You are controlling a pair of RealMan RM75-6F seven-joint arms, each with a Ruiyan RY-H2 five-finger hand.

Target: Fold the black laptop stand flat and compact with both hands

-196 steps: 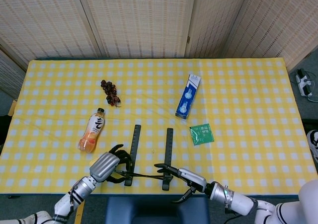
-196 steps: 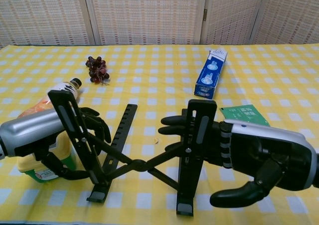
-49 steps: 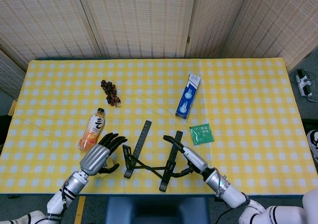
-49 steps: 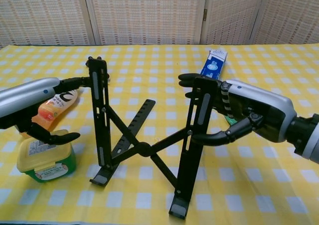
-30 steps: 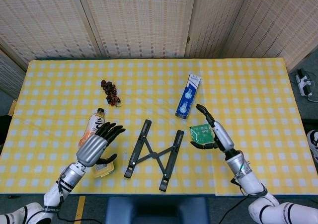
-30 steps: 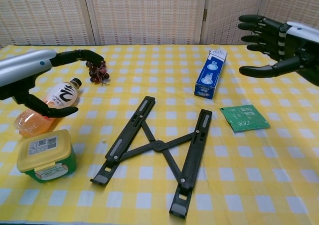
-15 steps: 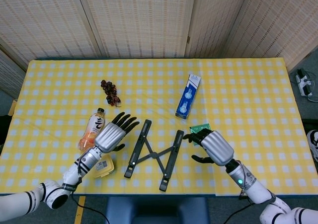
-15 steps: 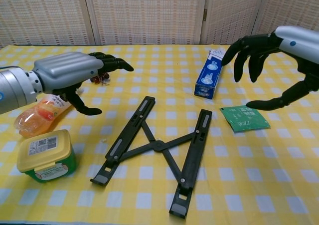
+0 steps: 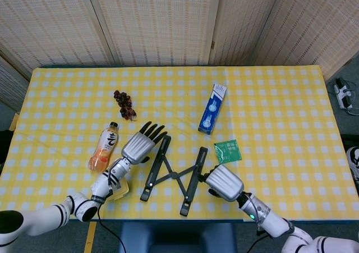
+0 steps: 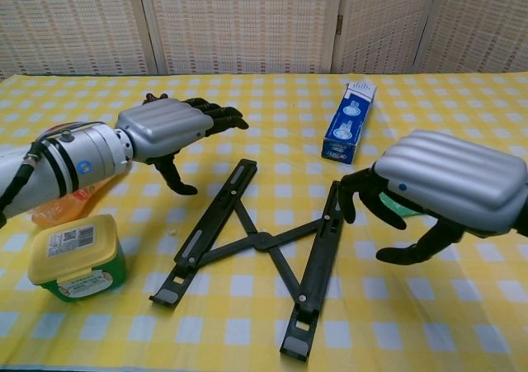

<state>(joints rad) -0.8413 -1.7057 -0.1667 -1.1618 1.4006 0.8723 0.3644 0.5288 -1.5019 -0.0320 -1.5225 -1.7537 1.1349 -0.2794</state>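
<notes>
- The left hand (image 10: 169,130) is spread, holding nothing, just left of the laptop stand (image 10: 256,244).
- The right hand (image 10: 441,192), fingers curled apart, hovers near its right bar.

Not much to actually read here. The orange plastic drink bottle (image 9: 104,147), lying just left of the left robot hand (image 9: 138,146), has a big black brush-style character on its white label, can't make it out. The blue and white carton (image 10: 350,122) beyond the right robot hand (image 10: 445,189) has print too small to read. Same for the sticker on the yellow-lidded green tub (image 10: 76,257) near the left robot hand.
</notes>
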